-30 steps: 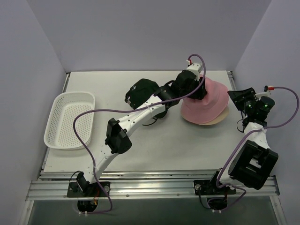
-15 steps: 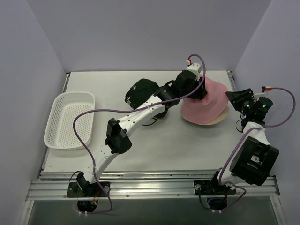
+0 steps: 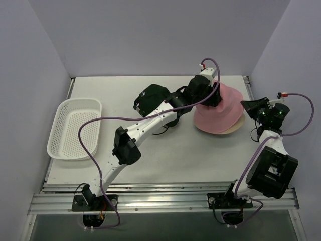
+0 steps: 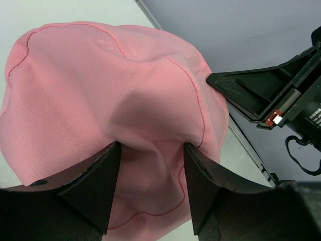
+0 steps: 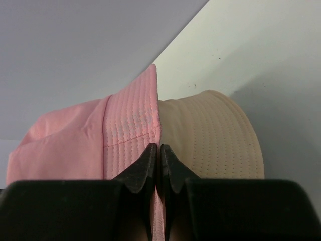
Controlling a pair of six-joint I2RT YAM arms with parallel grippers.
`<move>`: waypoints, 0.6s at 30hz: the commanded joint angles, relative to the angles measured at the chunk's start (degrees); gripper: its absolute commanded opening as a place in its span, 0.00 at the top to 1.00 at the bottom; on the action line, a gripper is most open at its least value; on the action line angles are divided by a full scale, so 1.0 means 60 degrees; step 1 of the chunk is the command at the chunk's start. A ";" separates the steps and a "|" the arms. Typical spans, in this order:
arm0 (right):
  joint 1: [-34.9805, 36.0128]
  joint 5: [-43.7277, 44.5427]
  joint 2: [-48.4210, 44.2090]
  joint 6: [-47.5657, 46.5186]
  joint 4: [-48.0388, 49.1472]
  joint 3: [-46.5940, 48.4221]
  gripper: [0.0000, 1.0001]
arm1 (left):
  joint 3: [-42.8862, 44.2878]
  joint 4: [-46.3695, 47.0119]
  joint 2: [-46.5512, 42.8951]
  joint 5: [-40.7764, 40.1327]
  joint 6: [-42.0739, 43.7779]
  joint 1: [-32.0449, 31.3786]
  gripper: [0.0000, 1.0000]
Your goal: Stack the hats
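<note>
Pink fabric bucket hat is held up over the back right of the white bench. It is draped crown-up and tilted over a beige fabric bucket hat. From above only a thin crescent of the beige one shows, at the near right edge.

Left pincer is on the pink hat's crown from the left side. Its jaws are partly open, with a bunched fold of pink cloth clamped between the two black fingers, and creases fan out from the grip. So the left one has hold of the pink hat.

Right pincer comes in low from the right, jaws closed tight, tips pressed together. The tips sit right at the pink brim's edge, on the line where pink meets beige. Cannot tell if any brim cloth is nipped between them. A sliver of pink shows under the fingers in the right wrist view. In that view the pink brim is left of the tips and the beige brim, with fine punched dots, is right of them.

Black fabric hat lies back centre, well apart from the pink and beige pair, with the left arm's forearm just beside it. White perforated plastic basket stands at the left side of the bench, far from the hats.
</note>
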 commanded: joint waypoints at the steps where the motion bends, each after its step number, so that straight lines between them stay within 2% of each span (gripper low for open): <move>1: -0.0002 0.0461 0.0146 -0.0482 -0.0358 -0.0062 1.00 | 0.0132 0.0355 -0.0015 0.0057 0.0007 -0.0087 0.38; 7: 0.0012 0.1063 0.0394 -0.0644 -0.0243 -0.0779 1.00 | 0.0000 0.0340 -0.0117 -0.0016 0.0065 -0.0087 0.38; 18: 0.0027 0.1165 0.0996 -0.0585 0.0535 -0.1468 1.00 | -0.0014 0.0282 -0.0191 -0.0163 0.0109 -0.0087 0.38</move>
